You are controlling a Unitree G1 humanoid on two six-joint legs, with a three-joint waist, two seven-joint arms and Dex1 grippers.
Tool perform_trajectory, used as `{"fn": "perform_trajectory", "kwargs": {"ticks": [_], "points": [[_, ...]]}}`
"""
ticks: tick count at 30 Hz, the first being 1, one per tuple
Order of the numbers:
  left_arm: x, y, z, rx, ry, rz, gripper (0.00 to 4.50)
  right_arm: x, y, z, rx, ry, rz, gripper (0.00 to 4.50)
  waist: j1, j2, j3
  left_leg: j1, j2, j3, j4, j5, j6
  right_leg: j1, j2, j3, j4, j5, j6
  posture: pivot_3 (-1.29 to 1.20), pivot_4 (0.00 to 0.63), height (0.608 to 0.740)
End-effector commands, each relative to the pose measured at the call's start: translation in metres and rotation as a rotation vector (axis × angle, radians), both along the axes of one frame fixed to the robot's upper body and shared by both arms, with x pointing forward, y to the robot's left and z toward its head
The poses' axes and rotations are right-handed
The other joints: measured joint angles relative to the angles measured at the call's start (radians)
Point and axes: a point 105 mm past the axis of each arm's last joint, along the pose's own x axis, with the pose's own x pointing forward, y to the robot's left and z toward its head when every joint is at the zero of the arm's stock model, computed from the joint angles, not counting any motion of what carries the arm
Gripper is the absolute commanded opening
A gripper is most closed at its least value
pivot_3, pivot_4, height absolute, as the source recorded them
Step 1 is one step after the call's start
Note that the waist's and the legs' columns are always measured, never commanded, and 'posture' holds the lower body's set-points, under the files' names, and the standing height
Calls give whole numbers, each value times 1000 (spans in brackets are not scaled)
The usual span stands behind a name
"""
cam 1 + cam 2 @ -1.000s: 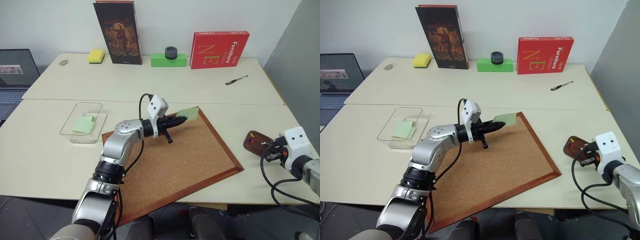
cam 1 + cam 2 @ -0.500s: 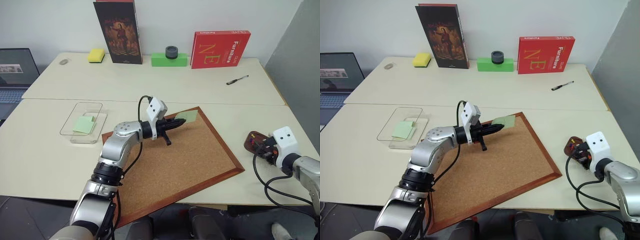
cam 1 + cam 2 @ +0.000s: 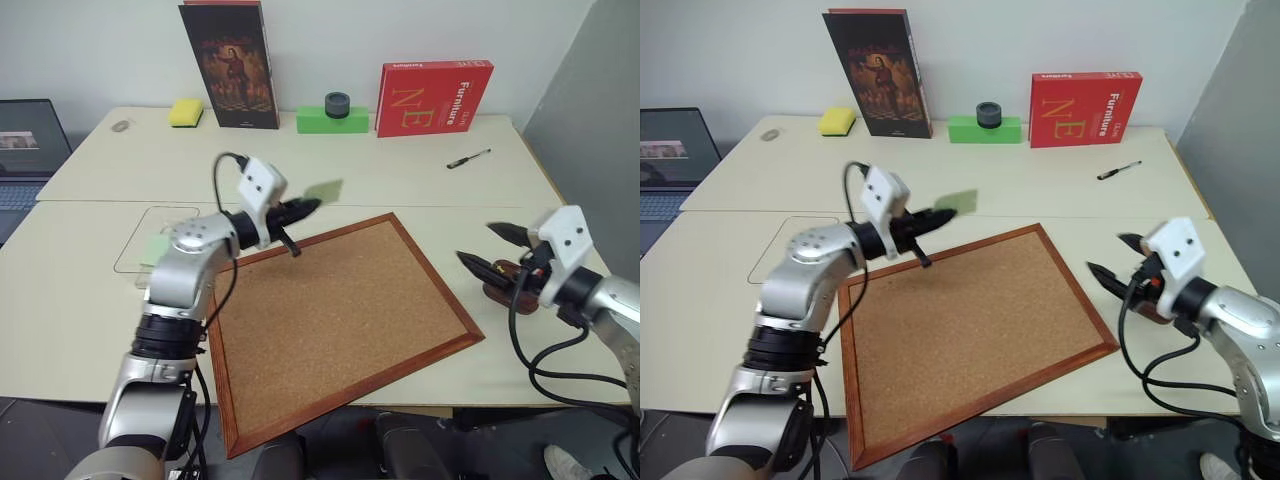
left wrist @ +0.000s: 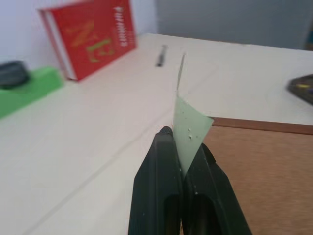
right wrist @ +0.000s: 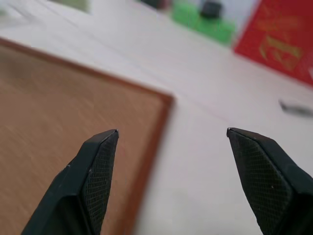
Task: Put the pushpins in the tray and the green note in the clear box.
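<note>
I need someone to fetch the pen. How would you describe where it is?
Start at the red box standing at the back of the table. Just in front of its right end lies the pen, a thin dark stick, alone on bare tabletop.

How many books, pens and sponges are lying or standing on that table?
Books: 2 (dark book, red book)
Pens: 1 (pen)
Sponges: 1 (yellow sponge)
Total: 4
</note>
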Motion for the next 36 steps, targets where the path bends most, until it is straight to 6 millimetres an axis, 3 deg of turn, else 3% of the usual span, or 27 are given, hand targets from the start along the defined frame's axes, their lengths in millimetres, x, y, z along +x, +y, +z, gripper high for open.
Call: {"fn": "perform_trajectory", "kwargs": {"ticks": [1, 6, 9, 15, 23, 36], "points": [[7, 51, 23, 139, -136, 248, 0, 5, 50, 12, 75, -29, 196, 3750, -3, 0, 0, 0, 0, 0, 0, 0, 0, 0, 0, 0, 0, 0, 0, 0, 150, 740], [2, 112, 36, 283, -165, 464, 0, 14, 105, 11, 99, -8, 396, 3750, -4, 0, 0, -2, 0, 0, -1, 0, 0, -3, 0, -1, 2, -1, -1, 0, 150, 740], [-6, 145, 32, 361, -115, 556, 0, 23, 126, 6, 53, -11, 462, 3750, -1, 0, 1, -3, 0, 0, -1, 0, 0, -5, -1, -1, 3, -1, -2, 0, 150, 740], [-21, 167, 15, 420, -49, 616, 0, 33, 143, -3, 12, -25, 506, 3750, 12, -1, 1, -10, 0, 0, 0, 0, 0, -13, -1, -2, 8, -2, -4, 0, 150, 740], [-30, 188, -7, 462, 20, 683, 0, 30, 148, -9, 19, -17, 531, 3750, 10, -1, 1, -11, 0, -1, 0, 0, 0, -15, -1, -3, 10, -2, -4, 0, 150, 740], [-34, 195, -14, 384, 80, 709, 2474, 28, 154, -10, 22, -7, 543, 3790, 9, -1, 1, -10, 1, -1, 0, 0, 0, -14, 0, -2, 11, -2, -4, 0, 150, 740]]}}
